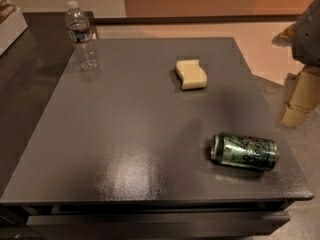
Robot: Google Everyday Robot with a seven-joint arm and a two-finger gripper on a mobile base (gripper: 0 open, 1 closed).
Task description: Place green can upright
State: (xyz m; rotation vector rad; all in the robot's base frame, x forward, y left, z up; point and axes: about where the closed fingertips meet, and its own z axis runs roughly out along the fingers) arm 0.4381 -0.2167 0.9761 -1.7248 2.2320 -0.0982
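Note:
The green can (pixel 244 151) lies on its side near the front right corner of the dark grey table (pixel 130 134). Its silver top faces left and its green bottom is at the right end. My gripper (pixel 300 101) shows at the right edge of the camera view, beyond the table's right side and above the floor. It is up and to the right of the can and clear of it, holding nothing.
A clear plastic water bottle (pixel 81 35) stands upright at the table's back left. A pale yellow sponge (pixel 190 74) lies at the back centre. A dark counter (pixel 20 74) adjoins the table's left side.

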